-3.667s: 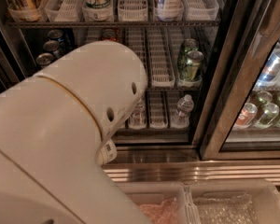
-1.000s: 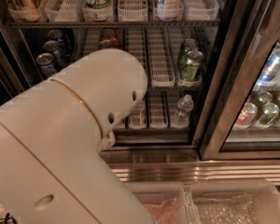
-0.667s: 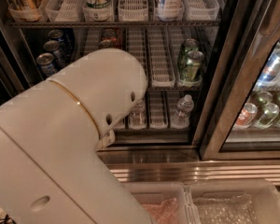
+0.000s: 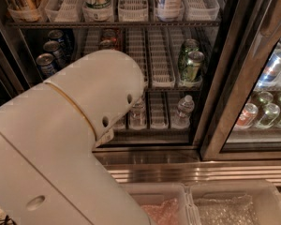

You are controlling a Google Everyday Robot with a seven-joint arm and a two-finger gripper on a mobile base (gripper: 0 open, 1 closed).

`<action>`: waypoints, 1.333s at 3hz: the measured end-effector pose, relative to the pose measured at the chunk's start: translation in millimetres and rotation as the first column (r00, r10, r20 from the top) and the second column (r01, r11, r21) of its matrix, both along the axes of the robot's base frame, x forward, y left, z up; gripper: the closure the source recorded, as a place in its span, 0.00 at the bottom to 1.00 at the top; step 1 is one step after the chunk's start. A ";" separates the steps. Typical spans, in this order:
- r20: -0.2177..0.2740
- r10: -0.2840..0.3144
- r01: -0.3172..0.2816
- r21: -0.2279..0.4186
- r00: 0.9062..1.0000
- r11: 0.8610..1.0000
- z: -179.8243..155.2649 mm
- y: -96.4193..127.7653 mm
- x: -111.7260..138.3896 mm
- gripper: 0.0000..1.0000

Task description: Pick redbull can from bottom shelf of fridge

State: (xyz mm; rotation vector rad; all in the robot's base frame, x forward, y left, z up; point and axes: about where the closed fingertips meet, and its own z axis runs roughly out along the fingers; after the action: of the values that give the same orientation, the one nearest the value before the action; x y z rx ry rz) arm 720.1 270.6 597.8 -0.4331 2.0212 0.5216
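Gripper isn't showing anywhere from where I'm standing, so I can't tell if it's apart, together or clamped on something. It's presumably tucked behind that big white arm [image 4: 84, 125], which is leaning in at the fridge [image 4: 225, 102] and covering the left end of the bottom shelf [image 4: 158, 114]. All that's showing on that shelf is two small water bottles [image 4: 183, 109] sitting in the white trays. I'm not spotting the redbull can at all, so I'm guessing it's hiding behind the arm. The blue cans [image 4: 48, 63] one rack up aren't on the right shelf. Looks like the reaching is happening, but the grabbing and pulling out are both looking undone.
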 end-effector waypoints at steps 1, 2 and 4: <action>-0.004 0.020 -0.020 -0.007 1.000 1.000 -1.8 11.6 1.6 0.29; -0.001 0.044 -0.044 -0.023 0.999 0.999 -2.6 22.0 4.7 0.29; 0.038 0.049 -0.046 -0.067 0.998 0.997 3.1 25.5 17.0 0.30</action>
State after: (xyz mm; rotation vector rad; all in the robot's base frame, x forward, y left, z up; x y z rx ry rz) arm 737.2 296.1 600.9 -0.5290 1.9980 0.4730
